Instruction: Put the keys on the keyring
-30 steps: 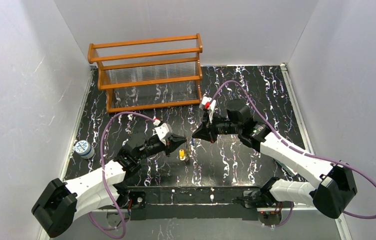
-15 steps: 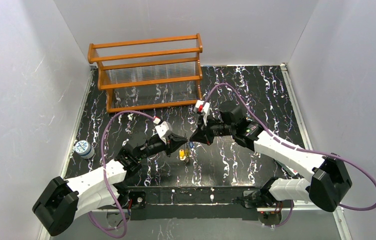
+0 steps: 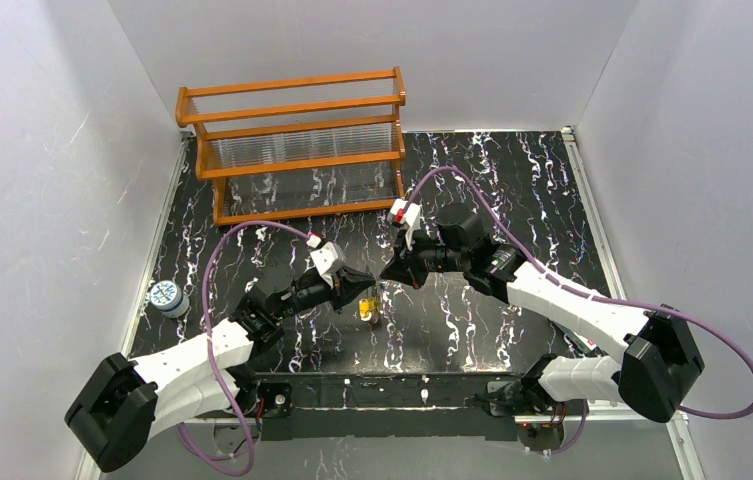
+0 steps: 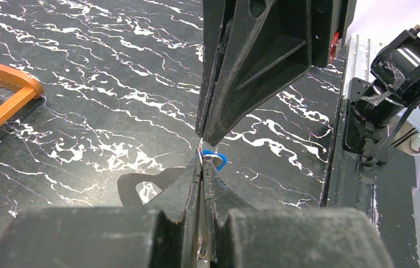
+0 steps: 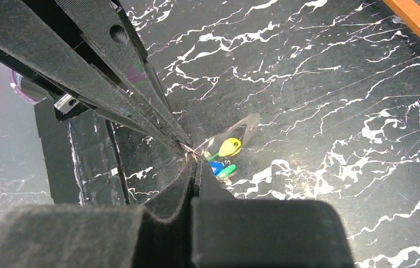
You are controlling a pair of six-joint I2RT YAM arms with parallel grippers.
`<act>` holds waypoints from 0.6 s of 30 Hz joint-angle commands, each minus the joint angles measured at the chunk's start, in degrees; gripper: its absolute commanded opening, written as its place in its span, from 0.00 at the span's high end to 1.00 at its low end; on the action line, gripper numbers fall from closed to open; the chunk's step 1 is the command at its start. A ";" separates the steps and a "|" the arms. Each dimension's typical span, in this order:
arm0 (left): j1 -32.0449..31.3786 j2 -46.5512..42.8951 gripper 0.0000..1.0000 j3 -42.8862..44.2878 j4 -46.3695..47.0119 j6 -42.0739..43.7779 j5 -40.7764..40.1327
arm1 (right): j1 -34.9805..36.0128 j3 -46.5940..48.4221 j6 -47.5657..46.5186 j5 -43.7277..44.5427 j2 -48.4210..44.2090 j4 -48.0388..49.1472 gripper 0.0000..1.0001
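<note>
The keyring (image 5: 195,149) is a thin silvery wire that shows only as strands where the two grippers' tips meet. My left gripper (image 3: 369,284) (image 4: 201,160) is shut, with the wire running between its fingers. Tip to tip against it is my right gripper (image 3: 385,274) (image 5: 196,163), also shut, and the wire strands end at its tips. The keys cluster just below that point: a yellow one (image 5: 230,147) (image 3: 365,309), a blue one (image 5: 216,166) (image 4: 216,159) and a green one (image 5: 227,171). Whether they hang from the wire or rest on the table I cannot tell.
An orange wooden rack (image 3: 292,150) with clear slats stands at the back left. A small blue-and-white round object (image 3: 165,297) lies near the left table edge. Purple cables arch over both arms. The black marbled table (image 3: 512,180) ends at white walls.
My right gripper has moved slightly down and a little closer to the left gripper's tips. The left gripper has hardly moved.
</note>
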 commanded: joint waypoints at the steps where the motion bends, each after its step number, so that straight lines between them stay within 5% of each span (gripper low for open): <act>1: -0.31 -0.84 1.00 2.12 2.41 -0.46 1.18 | 0.08 0.74 0.01 2.50 -1.15 2.29 0.99; 18: -0.34 -1.37 1.00 1.97 3.61 -1.93 2.25 | 0.15 -1.09 -0.29 3.55 0.05 2.36 0.99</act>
